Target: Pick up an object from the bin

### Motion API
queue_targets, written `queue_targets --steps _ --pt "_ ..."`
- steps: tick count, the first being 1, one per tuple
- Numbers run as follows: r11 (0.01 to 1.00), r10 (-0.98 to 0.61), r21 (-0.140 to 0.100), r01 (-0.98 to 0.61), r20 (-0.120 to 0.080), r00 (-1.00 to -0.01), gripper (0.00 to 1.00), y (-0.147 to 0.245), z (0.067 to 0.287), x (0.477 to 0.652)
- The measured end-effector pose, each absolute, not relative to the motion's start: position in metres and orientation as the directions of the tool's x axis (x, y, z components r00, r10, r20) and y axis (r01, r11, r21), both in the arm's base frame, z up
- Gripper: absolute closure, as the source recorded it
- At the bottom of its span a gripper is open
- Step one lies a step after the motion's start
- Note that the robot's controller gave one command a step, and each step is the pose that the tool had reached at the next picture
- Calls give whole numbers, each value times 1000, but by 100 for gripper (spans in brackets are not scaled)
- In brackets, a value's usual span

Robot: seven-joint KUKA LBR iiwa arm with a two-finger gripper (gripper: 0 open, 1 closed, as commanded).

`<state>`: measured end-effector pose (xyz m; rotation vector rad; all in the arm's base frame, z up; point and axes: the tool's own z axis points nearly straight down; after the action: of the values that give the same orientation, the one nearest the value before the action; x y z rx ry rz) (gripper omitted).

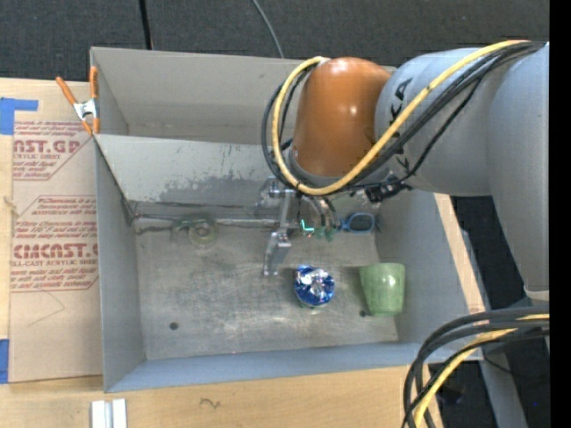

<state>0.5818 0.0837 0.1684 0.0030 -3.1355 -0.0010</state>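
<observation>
You are at the approach: the gripper (pixel 274 261) hangs low near the middle of the grey metal bin (pixel 178 328), above its scuffed floor, and you cannot tell its spread. Just right lies a shiny blue-and-white ball (pixel 314 286), then a pale green plastic cup (pixel 384 289) near the right wall. Next, I judge, shift over the ball and descend.
</observation>
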Motion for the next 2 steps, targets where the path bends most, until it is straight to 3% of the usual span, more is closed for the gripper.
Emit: queue_targets --steps 1,2 --pt "1000 2 -3 2 7 -1000 0 -9 96 556" --pt "1000 7 4 7 -8 -1000 0 -51 73 530"
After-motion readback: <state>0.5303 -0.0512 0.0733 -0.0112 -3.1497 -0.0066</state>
